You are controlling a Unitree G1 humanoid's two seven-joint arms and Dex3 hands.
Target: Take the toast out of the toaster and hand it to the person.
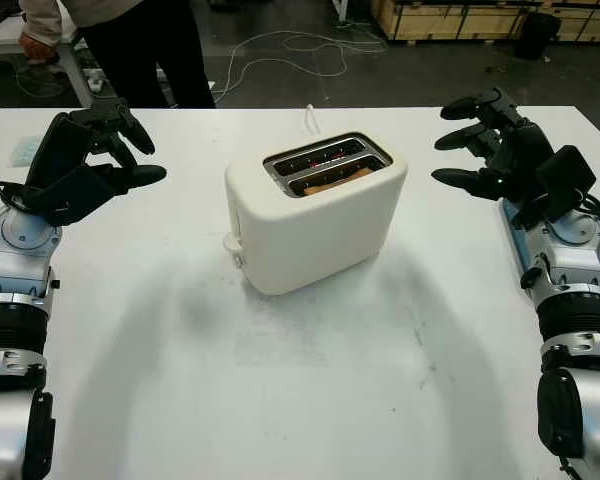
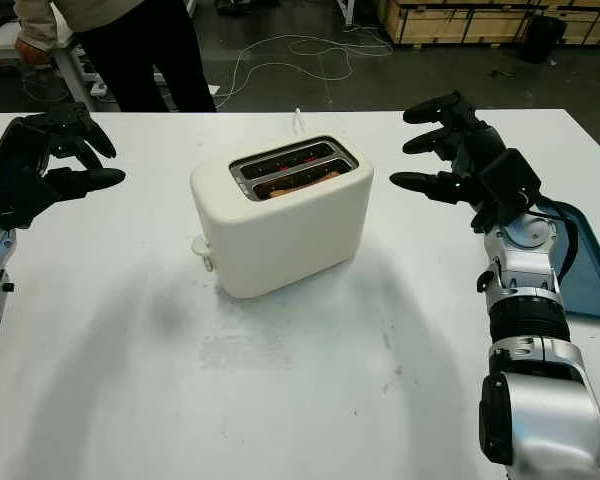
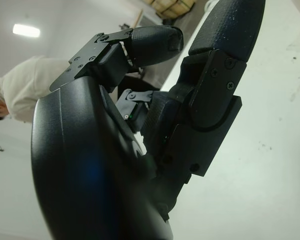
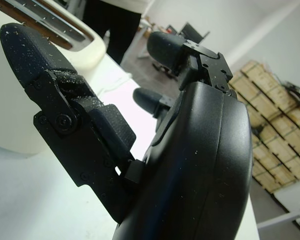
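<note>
The black three-finger left hand is held above the white table, closed and grasping nothing. At the centre, a cream plastic two-slot toaster is seen, with the brown toast sunk in its nearer slot. The right hand is likewise raised and empty, but released. A person in dark trousers stands beyond the far left edge.

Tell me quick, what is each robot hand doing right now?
Left robot hand: closed, holding nothing, raised left of the cream plastic toaster.
Right robot hand: open, holding nothing, raised right of it.
</note>
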